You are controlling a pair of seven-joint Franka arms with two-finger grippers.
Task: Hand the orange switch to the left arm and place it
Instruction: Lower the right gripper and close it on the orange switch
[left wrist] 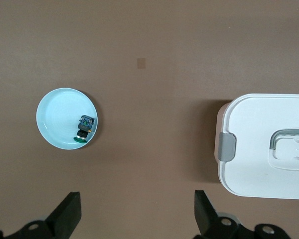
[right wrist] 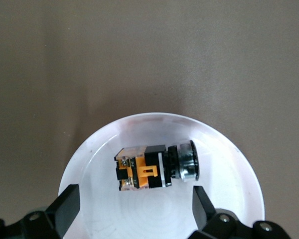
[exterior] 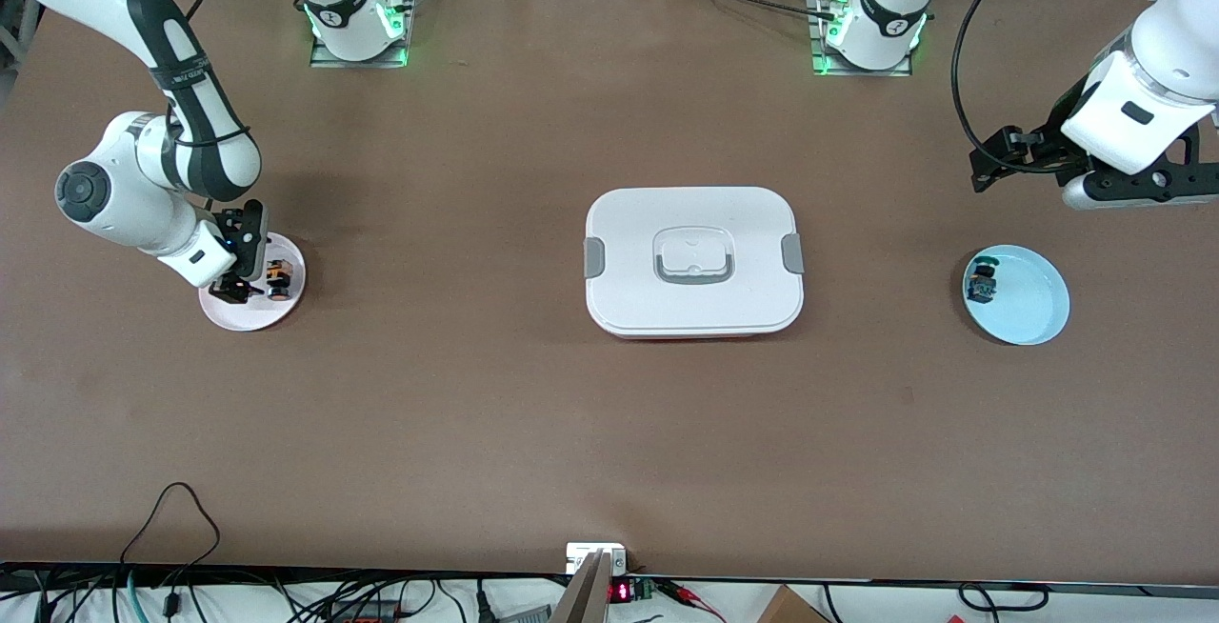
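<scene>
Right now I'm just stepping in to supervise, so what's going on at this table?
The right gripper, jaws open, is low over the pale pink plate holding the small orange-and-black switch, not yet gripping it. The left gripper waits open, raised near the light blue plate. The large white lidded box sits between.

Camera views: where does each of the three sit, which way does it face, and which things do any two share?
Front view: high across the table, facing both arm bases; right gripper over the pink plate, left gripper waiting in the air.
Left wrist view: looks down past its own open fingers at the blue plate with the dark blue-green component, and the box.
Right wrist view: looks down past its open fingers at the orange switch lying on its plate.
Shared: front and left wrist show the box; front and right wrist the switch.
</scene>
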